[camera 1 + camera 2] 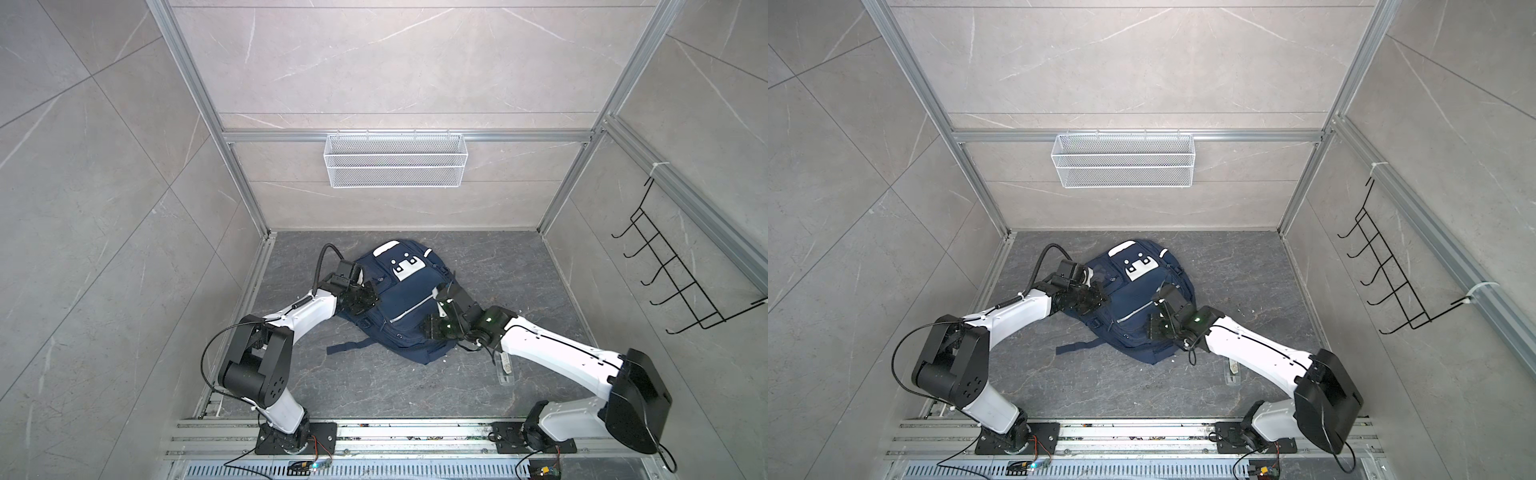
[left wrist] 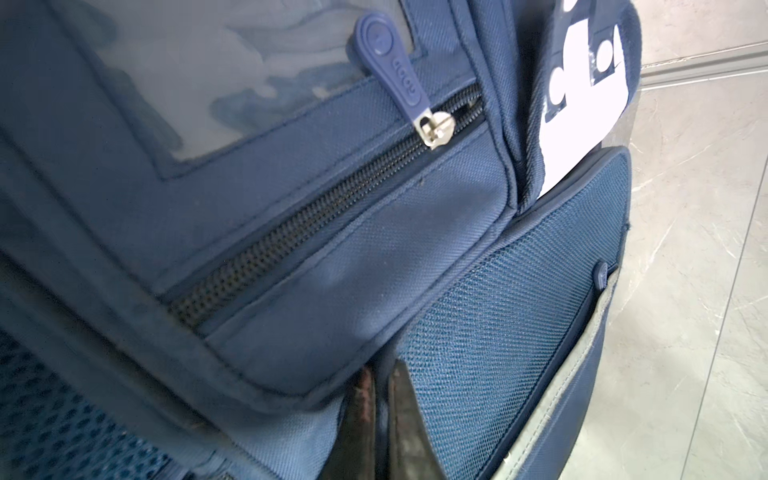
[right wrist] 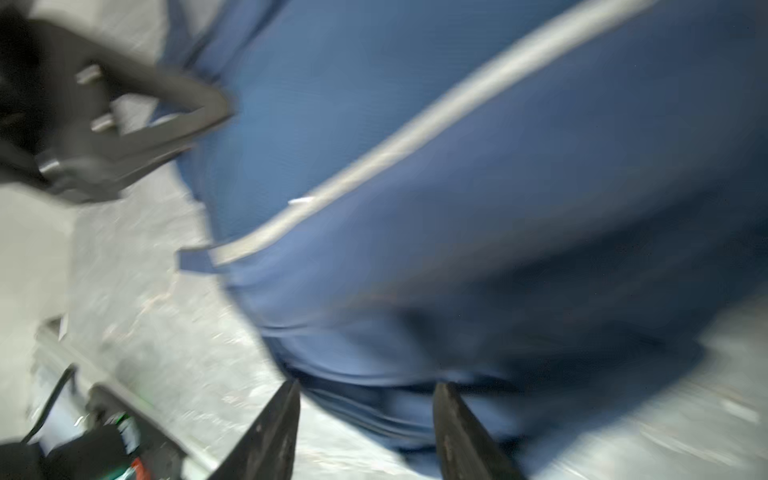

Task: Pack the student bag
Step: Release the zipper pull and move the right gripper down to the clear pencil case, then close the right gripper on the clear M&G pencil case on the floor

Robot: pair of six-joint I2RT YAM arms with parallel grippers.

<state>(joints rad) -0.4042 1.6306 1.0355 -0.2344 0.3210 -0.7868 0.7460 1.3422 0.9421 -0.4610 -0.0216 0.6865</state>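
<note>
Student bag lies flat on the grey floor, front panel up, white patches at the end away from the arm bases, one loose strap trailing from the near end. Left gripper sits against the bag's left flank. In its wrist view the jaws are closed, with the tips buried in the fold between the zip pocket and the mesh pocket. Whether fabric is actually pinched cannot be told. The zip slider and its blue pull tab lie further up that same pocket, untouched. Right gripper is at the bag's near right corner. Its wrist view is blurred but shows the jaws spread and holding nothing, with the bag's lower edge just beyond the tips and the silver stripe across the panel above.

Risks, as judged:
- The left hold is shallow and on soft cloth, so any pull may slip it off the fold or only bunch the pocket.
- With just one point of contact, the bag is likely to slide or swivel on the smooth floor.
- The spread right jaws are close to seams, so a sweep could snag them and drag the bag off line.
- A small clear item lies beyond the bag's near right corner, under the right forearm, and could be knocked away.
</note>
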